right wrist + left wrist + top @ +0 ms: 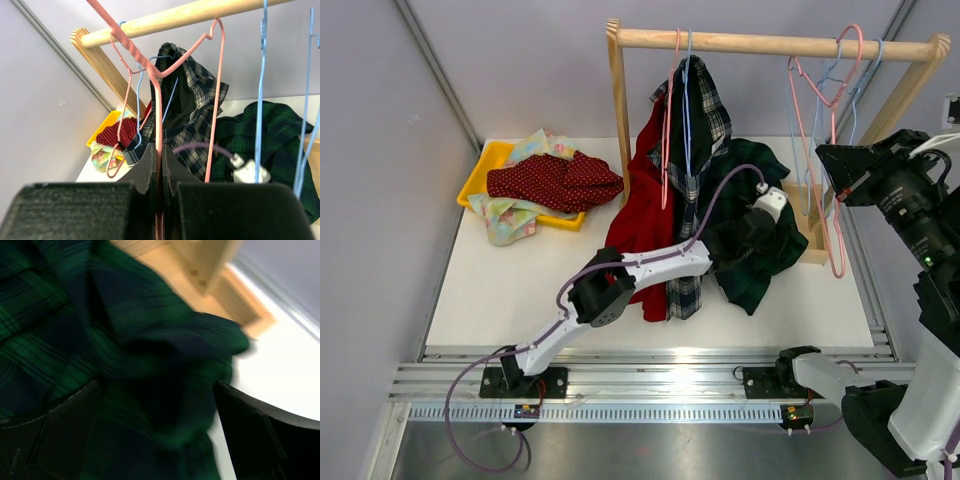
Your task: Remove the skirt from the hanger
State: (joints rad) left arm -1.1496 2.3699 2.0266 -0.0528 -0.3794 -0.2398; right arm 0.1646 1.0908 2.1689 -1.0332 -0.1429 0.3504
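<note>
The dark green plaid skirt [767,243] lies heaped on the table by the rack's right foot, off any hanger. It fills the left wrist view [125,340]. My left gripper [748,236] is right over it, open, with the cloth between the spread fingers [65,430]. In the left wrist view the cloth shows blurred. My right gripper [837,168] is shut on the wire of an empty pink hanger [836,235] that is off the wooden rod [770,43]. In the right wrist view the gripper [160,167] pinches that pink hanger [159,100].
A grey-navy checked garment [698,130] and a red one [642,215] hang on hangers at the rod's left end. Empty blue hangers [840,85] hang beside the pink one. A yellow tray [478,177] holding several clothes stands at the back left.
</note>
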